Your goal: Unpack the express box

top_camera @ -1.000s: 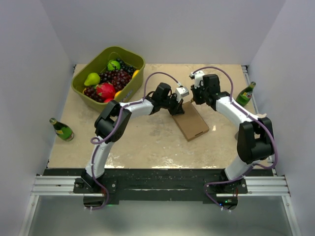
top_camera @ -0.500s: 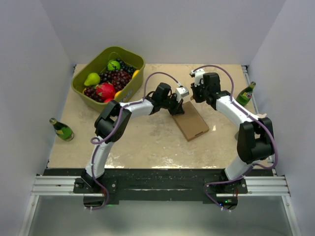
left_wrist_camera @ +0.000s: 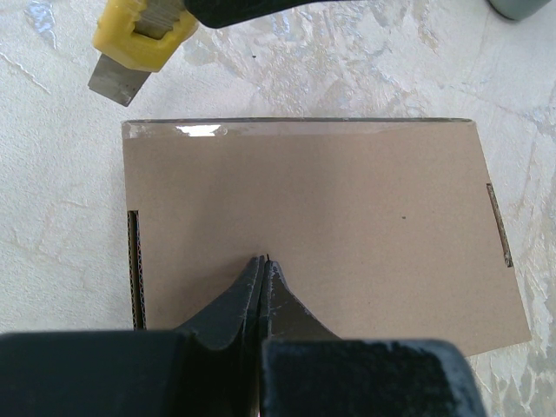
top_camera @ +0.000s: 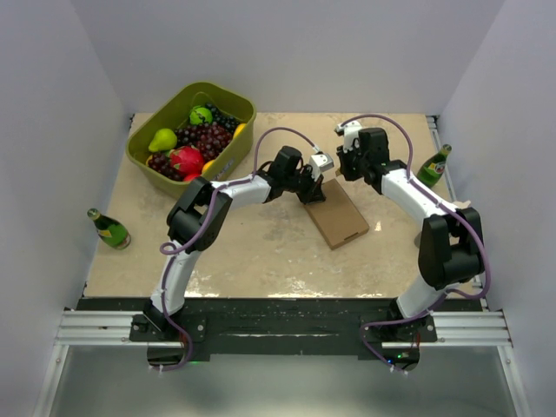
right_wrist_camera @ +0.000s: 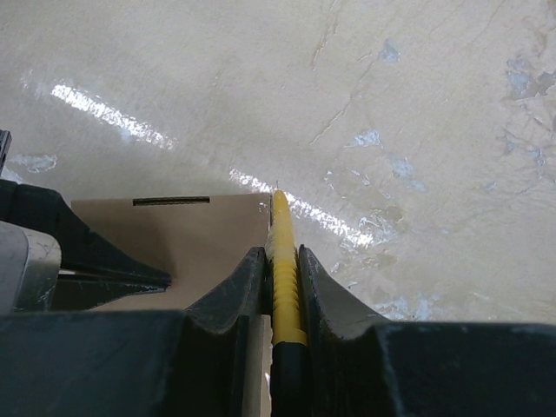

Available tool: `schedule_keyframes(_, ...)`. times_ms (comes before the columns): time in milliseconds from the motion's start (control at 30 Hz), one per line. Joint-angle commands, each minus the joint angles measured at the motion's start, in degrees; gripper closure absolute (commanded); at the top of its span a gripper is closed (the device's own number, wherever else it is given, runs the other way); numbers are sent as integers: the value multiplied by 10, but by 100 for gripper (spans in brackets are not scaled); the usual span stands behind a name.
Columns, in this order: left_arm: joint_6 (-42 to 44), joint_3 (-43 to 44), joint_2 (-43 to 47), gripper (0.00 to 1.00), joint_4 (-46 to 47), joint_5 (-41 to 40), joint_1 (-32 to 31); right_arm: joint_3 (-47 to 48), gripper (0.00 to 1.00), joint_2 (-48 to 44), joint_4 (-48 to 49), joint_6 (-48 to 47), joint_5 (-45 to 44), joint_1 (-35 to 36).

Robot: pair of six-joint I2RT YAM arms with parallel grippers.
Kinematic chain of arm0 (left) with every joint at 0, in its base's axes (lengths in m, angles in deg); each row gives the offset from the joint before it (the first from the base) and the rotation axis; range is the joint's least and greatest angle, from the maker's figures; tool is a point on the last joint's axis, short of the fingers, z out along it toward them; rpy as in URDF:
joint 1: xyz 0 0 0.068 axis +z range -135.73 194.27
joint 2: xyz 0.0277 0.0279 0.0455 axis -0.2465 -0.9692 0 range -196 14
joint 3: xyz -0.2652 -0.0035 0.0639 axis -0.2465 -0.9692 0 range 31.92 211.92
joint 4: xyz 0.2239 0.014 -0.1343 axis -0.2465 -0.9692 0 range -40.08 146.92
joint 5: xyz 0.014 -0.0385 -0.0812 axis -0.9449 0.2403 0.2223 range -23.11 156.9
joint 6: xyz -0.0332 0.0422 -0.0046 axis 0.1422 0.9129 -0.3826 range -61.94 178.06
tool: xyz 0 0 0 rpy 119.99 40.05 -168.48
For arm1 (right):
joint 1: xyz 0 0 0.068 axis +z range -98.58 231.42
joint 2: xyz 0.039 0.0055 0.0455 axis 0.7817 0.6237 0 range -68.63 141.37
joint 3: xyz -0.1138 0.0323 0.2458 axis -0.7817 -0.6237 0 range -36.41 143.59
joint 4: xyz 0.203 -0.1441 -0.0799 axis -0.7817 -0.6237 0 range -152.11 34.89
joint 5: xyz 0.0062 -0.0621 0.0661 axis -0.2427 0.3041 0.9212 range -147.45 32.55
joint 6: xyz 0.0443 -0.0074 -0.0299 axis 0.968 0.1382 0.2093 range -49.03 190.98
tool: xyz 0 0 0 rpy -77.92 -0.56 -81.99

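The express box (top_camera: 337, 214), a flat brown cardboard mailer, lies closed on the table's middle right. It fills the left wrist view (left_wrist_camera: 347, 208), with clear tape along its far edge. My left gripper (top_camera: 314, 193) is shut, and its tips (left_wrist_camera: 263, 261) rest on the box lid near the edge closest to that camera. My right gripper (top_camera: 346, 165) is shut on a yellow utility knife (right_wrist_camera: 283, 248). The knife's tip sits at the box's far corner (right_wrist_camera: 200, 230). The knife's yellow head and blade show in the left wrist view (left_wrist_camera: 130, 43), just beyond the taped edge.
An olive-green tub (top_camera: 228, 97) of fruit stands at the back left. A green bottle (top_camera: 109, 228) lies at the left edge of the table. Another green bottle (top_camera: 434, 165) lies at the right edge, close to my right arm.
My right gripper with the knife has edged slightly toward the far side. The left arm and the box have not moved.
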State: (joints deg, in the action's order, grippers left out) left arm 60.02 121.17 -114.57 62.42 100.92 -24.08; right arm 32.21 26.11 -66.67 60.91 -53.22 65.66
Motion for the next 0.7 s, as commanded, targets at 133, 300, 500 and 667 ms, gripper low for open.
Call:
schedule_keyframes(133, 5, -9, -34, 100, -47, -41, -8, 14, 100, 6, 14, 4, 6, 2)
schedule_keyframes(300, 4, -9, -35, 100, -47, -41, -8, 18, 100, 17, 5, 1, 9, 2)
schedule_keyframes(500, 4, -8, -35, 100, -47, -41, -7, 20, 100, 19, 3, -1, 10, 2)
schedule_keyframes(667, 4, -7, -36, 100, -47, -42, -7, 20, 100, 18, -7, -3, 12, 2)
